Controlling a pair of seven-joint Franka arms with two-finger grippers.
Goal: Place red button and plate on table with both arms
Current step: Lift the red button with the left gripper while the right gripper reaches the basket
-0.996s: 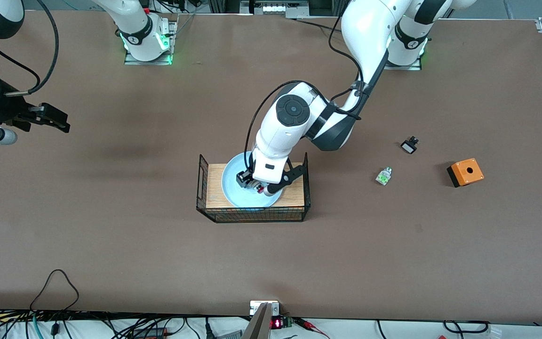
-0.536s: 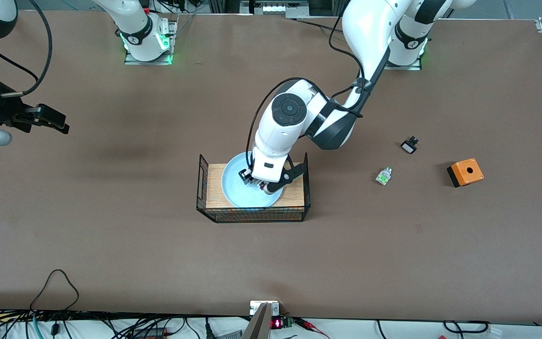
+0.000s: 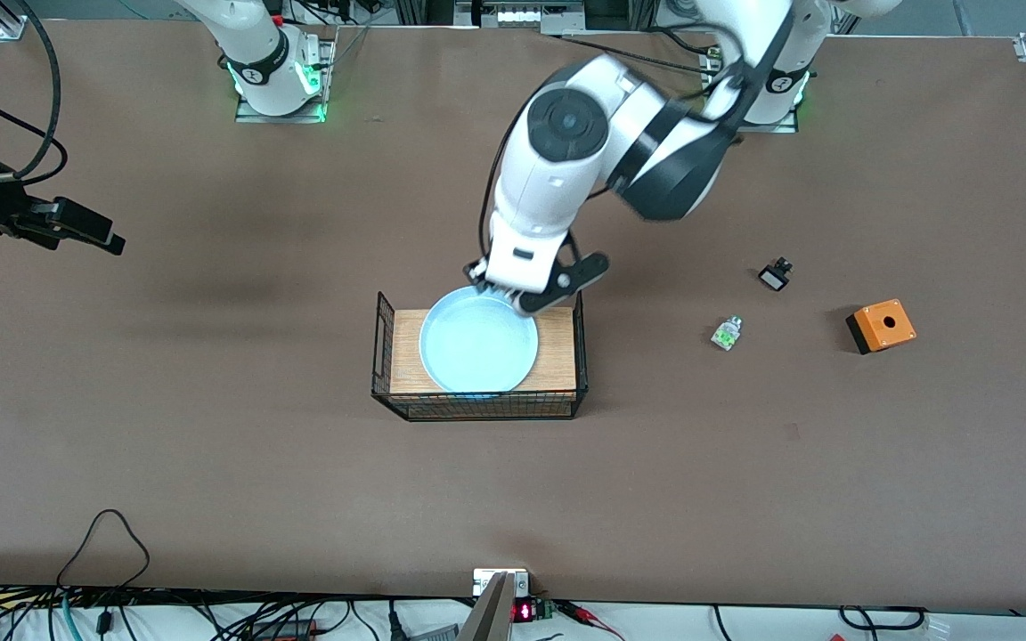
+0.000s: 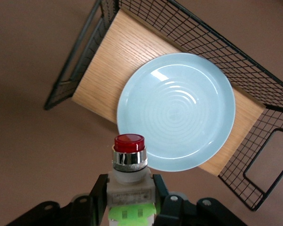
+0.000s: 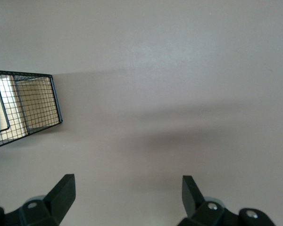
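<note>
Risk entry: my left pincer point(image 4: 129, 200), closed on the button point(image 4: 129, 162) above the plate point(image 3: 478, 343) on the board point(image 3: 557, 356), may drop it by slip; right pincer point(image 5: 127, 188) open, empty, waiting over tabletop point(image 3: 210, 463)

I'm working a robotics lab: two arm bases point(image 3: 280, 67) bolted along one table point(image 3: 210, 427) edge, cable bundles point(image 3: 121, 614) trailing off the edge nearest the front camera.

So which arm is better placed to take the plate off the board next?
Probably the right. Its end effector is open and empty over bare table, while the left end effector is shut on the red button above the plate.
</note>
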